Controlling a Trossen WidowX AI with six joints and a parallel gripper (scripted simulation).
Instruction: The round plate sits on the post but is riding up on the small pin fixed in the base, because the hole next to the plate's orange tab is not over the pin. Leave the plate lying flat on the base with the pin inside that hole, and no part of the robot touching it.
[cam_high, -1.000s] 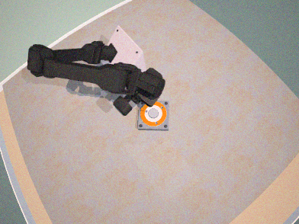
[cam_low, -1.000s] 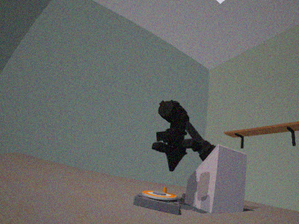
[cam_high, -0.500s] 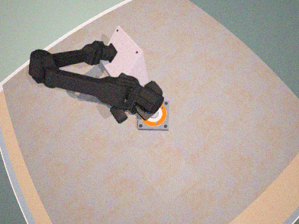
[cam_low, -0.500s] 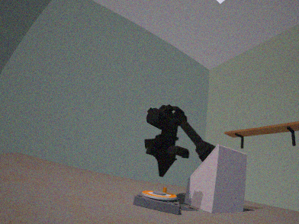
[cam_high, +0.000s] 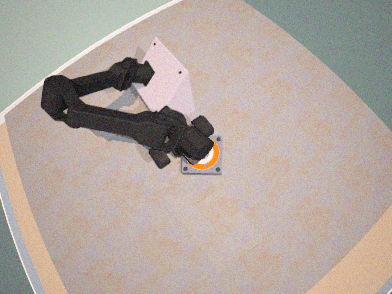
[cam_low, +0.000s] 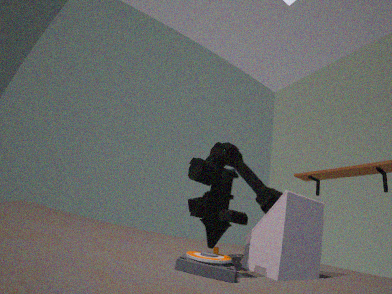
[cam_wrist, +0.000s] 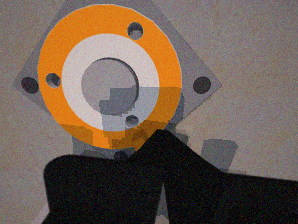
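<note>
The round plate (cam_high: 213, 161) (cam_low: 192, 256) (cam_wrist: 75, 35), an orange ring around a white one, sits around the grey post (cam_wrist: 102, 80) on the square grey base (cam_high: 201, 172) (cam_low: 205, 270) (cam_wrist: 194, 70). In the exterior view it looks slightly tilted. Its orange tab (cam_low: 216, 250) stands up at the rim beside the fingertips; the wrist view shows it only dimly in shadow. Holes show in the plate; I cannot make out the pin. My gripper (cam_low: 211, 246) (cam_wrist: 161, 135) is shut and empty, pointing down just above the plate's tab side. Whether it touches is unclear.
The pale wedge-shaped stand (cam_high: 167, 80) (cam_low: 302, 240) carries the arm behind the base. Dark round holes mark the base's corners. A wooden shelf (cam_low: 345, 171) is on the wall at the right in the exterior view.
</note>
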